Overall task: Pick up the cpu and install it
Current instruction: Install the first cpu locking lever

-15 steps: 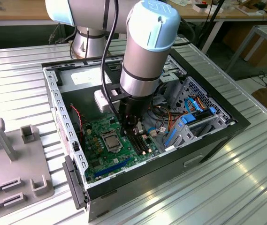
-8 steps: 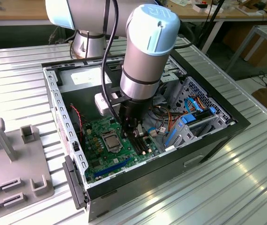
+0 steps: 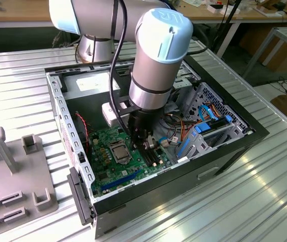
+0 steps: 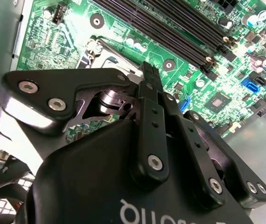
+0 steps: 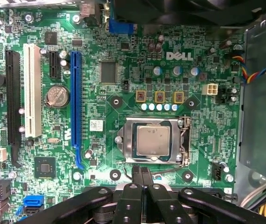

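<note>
**CPU Seated in Socket; Claw Clenched Above Board**

The first wrist view shows the cpu (image 5: 154,140) lying inside the socket frame (image 5: 153,141) on the green board (image 5: 123,93); the claw (image 5: 141,173) is clenched, grasping nothing, just beside the frame; the exterior view shows the open computer case (image 3: 234,146) on the ribbed surface (image 3: 264,201).

Colours inside open PC case (image 3: 244,136): black shell, grey ribbed table (image 3: 22,80) underneath.
Green board (image 5: 123,60) is seen with dull silver-grey cpu (image 5: 154,140) framed in a silver socket frame (image 5: 128,142); slots are coloured black (image 5: 12,98), white (image 5: 32,91) and blue (image 5: 75,102). Gripper (image 5: 141,173) is matte black; arm (image 3: 158,55) is silver-grey with a pale blue cap. Red, orange and blue cables (image 3: 209,113) are noted.
</note>
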